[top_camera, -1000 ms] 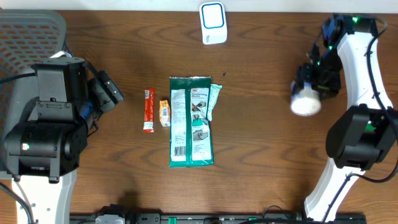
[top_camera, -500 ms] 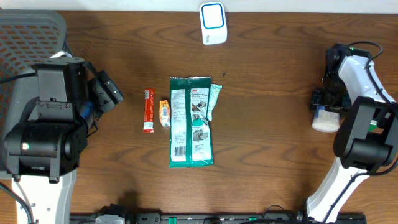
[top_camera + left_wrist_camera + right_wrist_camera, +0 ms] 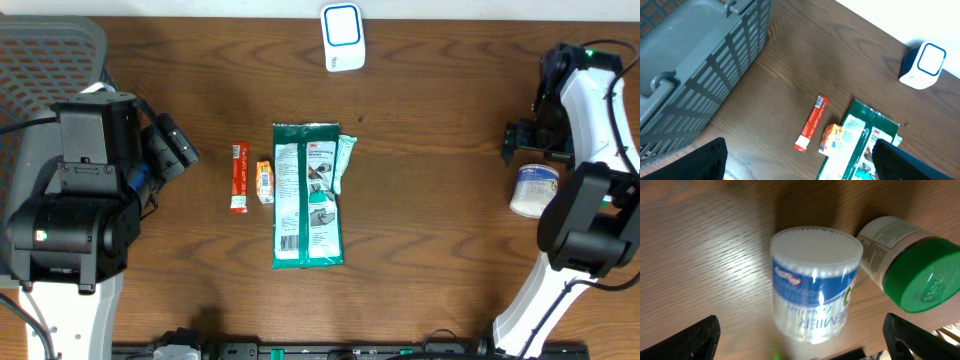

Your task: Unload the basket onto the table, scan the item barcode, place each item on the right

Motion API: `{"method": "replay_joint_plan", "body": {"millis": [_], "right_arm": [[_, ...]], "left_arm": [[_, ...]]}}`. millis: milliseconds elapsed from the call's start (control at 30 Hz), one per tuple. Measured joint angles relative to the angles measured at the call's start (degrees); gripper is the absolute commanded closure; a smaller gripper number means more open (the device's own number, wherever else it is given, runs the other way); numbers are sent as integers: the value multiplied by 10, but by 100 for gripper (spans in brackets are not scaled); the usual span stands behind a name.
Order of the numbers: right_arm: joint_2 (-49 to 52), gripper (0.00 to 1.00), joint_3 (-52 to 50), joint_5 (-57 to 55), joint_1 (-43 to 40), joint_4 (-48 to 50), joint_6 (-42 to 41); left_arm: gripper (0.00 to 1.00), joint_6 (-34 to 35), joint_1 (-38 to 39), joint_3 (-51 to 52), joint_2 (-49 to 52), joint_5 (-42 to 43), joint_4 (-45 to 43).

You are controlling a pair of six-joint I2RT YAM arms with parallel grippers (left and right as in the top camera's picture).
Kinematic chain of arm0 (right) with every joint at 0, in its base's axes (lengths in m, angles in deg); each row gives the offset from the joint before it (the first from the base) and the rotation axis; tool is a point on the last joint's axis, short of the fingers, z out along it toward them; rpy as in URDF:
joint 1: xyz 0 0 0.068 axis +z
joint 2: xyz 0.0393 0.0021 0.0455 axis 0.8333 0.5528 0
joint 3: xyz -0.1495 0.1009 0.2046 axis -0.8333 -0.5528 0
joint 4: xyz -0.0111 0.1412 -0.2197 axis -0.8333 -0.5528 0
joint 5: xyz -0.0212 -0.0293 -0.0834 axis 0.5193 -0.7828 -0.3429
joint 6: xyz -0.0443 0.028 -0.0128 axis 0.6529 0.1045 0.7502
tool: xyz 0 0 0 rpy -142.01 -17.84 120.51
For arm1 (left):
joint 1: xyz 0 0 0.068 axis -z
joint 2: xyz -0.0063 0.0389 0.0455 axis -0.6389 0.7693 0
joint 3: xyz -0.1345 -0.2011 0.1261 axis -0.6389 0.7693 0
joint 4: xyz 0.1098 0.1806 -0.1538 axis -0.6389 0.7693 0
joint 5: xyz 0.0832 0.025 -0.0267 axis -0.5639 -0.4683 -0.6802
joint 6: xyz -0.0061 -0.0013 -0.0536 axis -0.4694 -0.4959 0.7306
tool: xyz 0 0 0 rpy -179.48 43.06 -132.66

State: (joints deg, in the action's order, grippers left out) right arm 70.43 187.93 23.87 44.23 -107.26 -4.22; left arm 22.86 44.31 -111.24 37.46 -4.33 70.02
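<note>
Jaws of your right gripper [image 3: 522,142] stand wide, released, with one cotton-swab tub [image 3: 533,188] sitting just beside it near one green-lidded jar [image 3: 920,272]. Your left gripper [image 3: 178,150] gapes on nothing; one scanner [image 3: 343,38] stands well apart.

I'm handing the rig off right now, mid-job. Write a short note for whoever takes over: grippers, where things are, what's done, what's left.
Left gripper: open, empty, beside the grey basket.
Right gripper: open, empty, close to the cotton swab tub, which sits free at the right of the table beside a green-lidded jar.
Scanner: far edge, centre.
Mid-table, no gripper on them: red stick pack, small orange packet, green wipes pack.
Done: tub set down; whether it was scanned cannot be told.
Left: bring a mid-table item's barcode to the scanner.
</note>
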Motion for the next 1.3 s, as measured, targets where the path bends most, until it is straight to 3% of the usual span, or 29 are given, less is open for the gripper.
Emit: {"method": "replay_joint_plan", "body": {"millis": [67, 100, 133, 167, 200, 300, 367, 433, 467, 500, 533, 567, 933, 1300], "right_arm": [[0, 18, 15, 32, 0, -16, 7], [0, 29, 16, 63, 0, -18, 19], [0, 53, 16, 108, 0, -20, 40], [0, 70, 16, 144, 0, -21, 61], [0, 81, 16, 159, 0, -22, 66], [0, 99, 15, 262, 4, -17, 103], [0, 99, 9, 303, 10, -3, 112], [0, 94, 3, 336, 27, 9, 118], [0, 81, 1, 355, 49, 14, 120], [0, 61, 1, 365, 61, 15, 122], [0, 23, 0, 374, 76, 21, 122], [0, 2, 0, 392, 100, 32, 126], [0, 1, -11, 483, 363, 91, 113], [0, 1, -168, 523, 388, 251, 97]], "left_arm": [[10, 0, 0, 0, 0, 0, 0], [10, 0, 0, 0, 0, 0, 0], [10, 0, 0, 0, 0, 0, 0], [10, 0, 0, 0, 0, 0, 0], [10, 0, 0, 0, 0, 0, 0], [10, 0, 0, 0, 0, 0, 0], [10, 0, 0, 0, 0, 0, 0], [10, 0, 0, 0, 0, 0, 0], [10, 0, 0, 0, 0, 0, 0], [10, 0, 0, 0, 0, 0, 0], [10, 0, 0, 0, 0, 0, 0], [10, 0, 0, 0, 0, 0, 0], [10, 0, 0, 0, 0, 0, 0], [10, 0, 0, 0, 0, 0, 0]]}}
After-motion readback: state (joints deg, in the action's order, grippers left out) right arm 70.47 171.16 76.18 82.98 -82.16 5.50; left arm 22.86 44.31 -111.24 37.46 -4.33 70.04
